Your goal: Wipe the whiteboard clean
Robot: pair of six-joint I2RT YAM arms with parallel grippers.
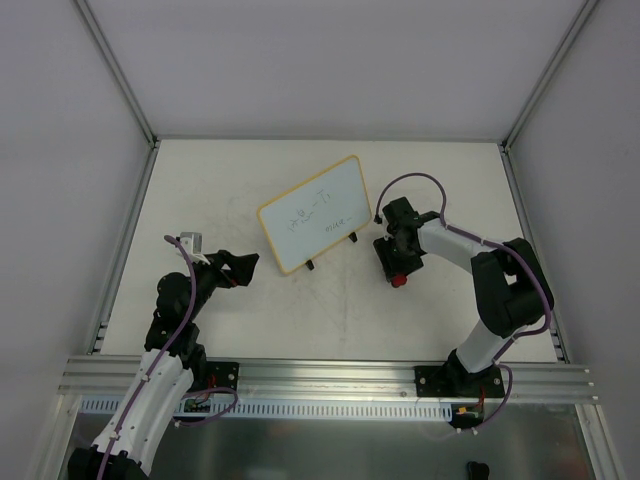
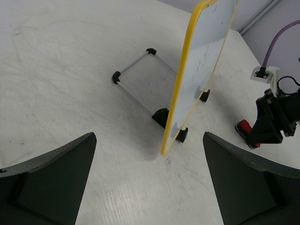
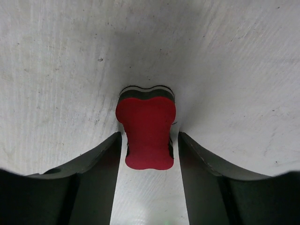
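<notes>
**A:** How many boards are on the table [image 1: 200, 190]?

**B:** One. The whiteboard [image 1: 313, 213] stands near the middle, propped on its stand and turned at an angle, with its written face towards the arms. From above I count two black feet [image 1: 312, 265] under its near edge. A few faint dark scribbles [image 1: 318, 212] cross the white face.

**A:** And erasers?

**B:** One as well, a small red eraser [image 3: 146, 133]. It lies flat on the table to the right of the board and well clear of it.

**A:** Where are the two grippers?

**B:** One on each side, with the board between them. The left gripper [image 1: 243, 266] sits just off the board's near left corner without touching it, and its jaws are spread wide.

**A:** And the right one?

**B:** The right gripper [image 1: 397, 272] is down over the eraser, a finger on each side and the jaws narrow. In its wrist view the fingers [image 3: 101, 159] hug the red block closely. I cannot tell whether they are actually pressing on it.
</notes>
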